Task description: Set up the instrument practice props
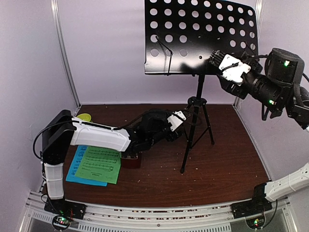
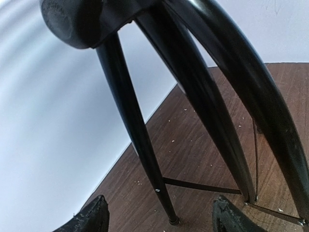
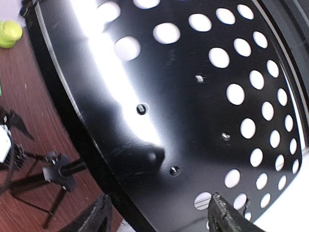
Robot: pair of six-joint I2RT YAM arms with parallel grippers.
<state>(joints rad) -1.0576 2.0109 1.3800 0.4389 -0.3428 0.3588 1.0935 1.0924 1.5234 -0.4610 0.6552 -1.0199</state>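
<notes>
The black tripod music stand [image 1: 197, 104] stands upright at the table's back middle, its hole-punched desk [image 1: 198, 34] facing forward. My left gripper [image 1: 182, 118] is open beside the tripod's legs [image 2: 140, 140], just left of the hub. My right gripper [image 1: 216, 59] is open against the desk's lower right part, and the desk fills the right wrist view [image 3: 183, 96]. The green sheet [image 1: 99, 165] lies on the blue sheet [image 1: 76, 166] on the table at front left. The reddish-brown metronome [image 1: 131, 161] shows partly under my left arm.
A small lime-green bowl [image 1: 84, 117] sits at the back left by the wall, also in the right wrist view [image 3: 9, 33]. White walls close the sides and back. Crumbs speckle the brown table [image 1: 217, 164].
</notes>
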